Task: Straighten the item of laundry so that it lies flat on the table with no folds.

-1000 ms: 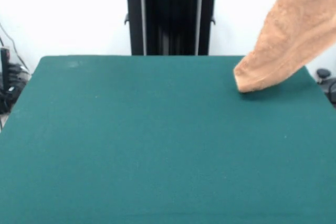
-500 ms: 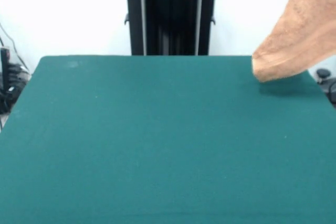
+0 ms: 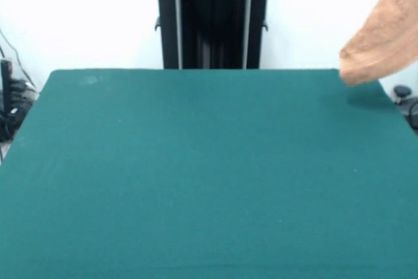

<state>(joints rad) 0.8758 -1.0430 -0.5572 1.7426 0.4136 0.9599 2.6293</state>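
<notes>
- The tan-orange terry hand towel [image 3: 384,37] hangs in the air at the upper right of the front view. Its lower end is a blunt, rounded fold of nubbly looped pile.
- The cloth runs up and out of the picture at the top right corner.
- My gripper's fingers are pinching the cloth.
- The towel's lowest edge hovers just above the far right corner of the table [image 3: 196,174]. A soft dark shadow lies on the felt beneath and just right of it, and I cannot tell for certain whether the tip brushes the surface.
- The table is a broad rectangle with a dark green, matte, felt-like top. A faint pale smudge shows near its far left corner.
- My pedestal [image 3: 212,21] stands at the table's far side. It is a black upright column with pale vertical strips, capped by a rounded black ring around a red disc.
- Dark cables and equipment [image 3: 10,99] cluster off the table's left edge against the white wall.
- A small black knobbed object [image 3: 403,96] sits off the right edge.
</notes>
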